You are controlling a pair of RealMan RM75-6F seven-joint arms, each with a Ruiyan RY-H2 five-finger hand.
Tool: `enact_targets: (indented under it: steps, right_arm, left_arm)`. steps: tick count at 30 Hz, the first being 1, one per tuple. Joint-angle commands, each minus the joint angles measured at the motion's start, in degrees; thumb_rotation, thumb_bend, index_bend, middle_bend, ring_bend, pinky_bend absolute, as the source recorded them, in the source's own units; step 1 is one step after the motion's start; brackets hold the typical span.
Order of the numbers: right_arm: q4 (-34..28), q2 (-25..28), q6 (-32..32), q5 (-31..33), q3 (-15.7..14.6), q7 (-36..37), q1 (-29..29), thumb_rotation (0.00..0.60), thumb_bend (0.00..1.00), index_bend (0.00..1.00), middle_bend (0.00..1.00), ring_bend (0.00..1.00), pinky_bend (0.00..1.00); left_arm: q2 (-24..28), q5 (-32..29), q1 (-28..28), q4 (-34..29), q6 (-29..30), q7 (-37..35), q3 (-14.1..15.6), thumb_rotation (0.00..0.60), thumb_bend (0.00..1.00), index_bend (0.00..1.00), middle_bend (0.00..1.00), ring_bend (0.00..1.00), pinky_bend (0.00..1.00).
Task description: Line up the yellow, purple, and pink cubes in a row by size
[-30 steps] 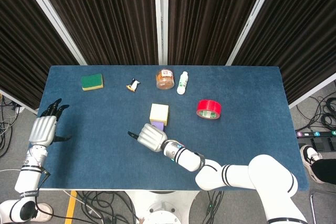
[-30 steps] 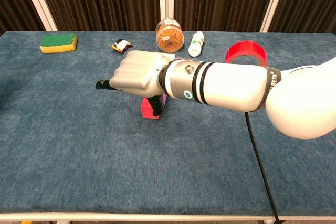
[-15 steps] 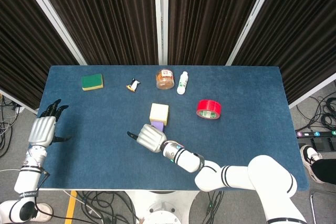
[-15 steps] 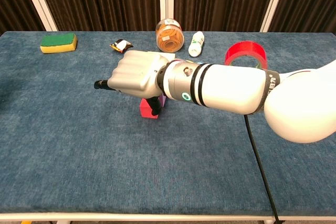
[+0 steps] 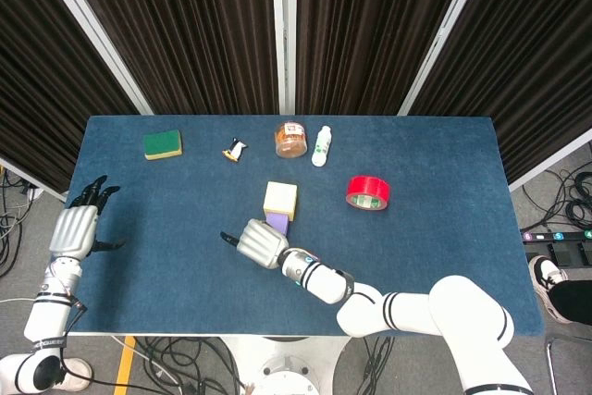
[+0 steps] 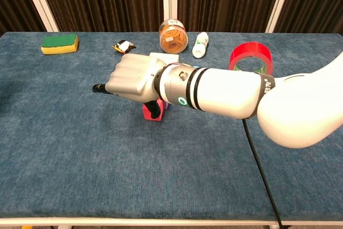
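Note:
The yellow cube (image 5: 280,199) sits mid-table, and the smaller purple cube (image 5: 277,222) touches its near side. In the chest view the yellow cube (image 6: 161,56) shows only as a pale top edge behind my right hand (image 6: 134,77). My right hand (image 5: 260,243) hovers low just in front of the purple cube. Its thumb reaches down over the small pink cube (image 6: 148,112), which rests on the cloth, and its index finger points left. The head view hides the pink cube under the hand. My left hand (image 5: 76,228) hangs at the table's left edge, fingers spread, holding nothing.
Along the back stand a green-and-yellow sponge (image 5: 163,143), a small penguin figure (image 5: 235,149), a snack jar (image 5: 290,139) and a white bottle (image 5: 321,146). A red tape roll (image 5: 368,192) lies right of the cubes. The table (image 5: 166,265) is covered in blue cloth.
My right hand has slid a little to the left along the table, but the pink cube has stayed where it was. The left hand has not moved.

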Motion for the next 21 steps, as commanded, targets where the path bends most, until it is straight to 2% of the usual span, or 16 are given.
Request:
enact_targets:
  steps: [1, 6, 12, 17, 21]
  right_arm:
    - [0.46, -0.28, 0.00, 0.22, 0.14, -0.39, 0.14, 0.600, 0.00, 0.00, 0.87, 0.93, 1.00]
    - [0.20, -0.21, 0.24, 0.12, 0.18, -0.66, 0.12, 0.600, 0.00, 0.00, 0.87, 0.93, 1.00]
    - [-5.55, 3.51, 2.69, -1.93, -0.39, 1.39, -1.80, 0.600, 0.00, 0.00, 0.87, 0.93, 1.00]
    - [-15.18, 11.08, 9.27, -4.33, -1.09, 4.51, -6.62, 0.600, 0.00, 0.00, 0.86, 0.92, 1.00]
    - [-23.30, 19.58, 16.98, -4.98, -2.48, 7.29, -13.19, 0.600, 0.01, 0.00, 0.78, 0.84, 1.00]
  left_arm:
    - [-0.01, 0.00, -0.01, 0.02, -0.01, -0.03, -0.03, 0.600, 0.03, 0.20, 0.06, 0.09, 0.21]
    - [-0.01, 0.00, 0.04, 0.05, 0.04, 0.06, -0.01, 0.600, 0.03, 0.20, 0.06, 0.09, 0.21]
    - [0.14, -0.05, 0.10, -0.03, 0.19, 0.40, -0.05, 0.600, 0.03, 0.20, 0.06, 0.09, 0.21]
    - [0.95, -0.43, 0.42, -0.55, 0.49, 0.73, -0.16, 0.600, 0.03, 0.20, 0.06, 0.09, 0.21]
    - [2.06, -1.13, 0.92, -1.24, 0.50, 1.42, 0.01, 0.600, 0.03, 0.20, 0.06, 0.09, 0.21]
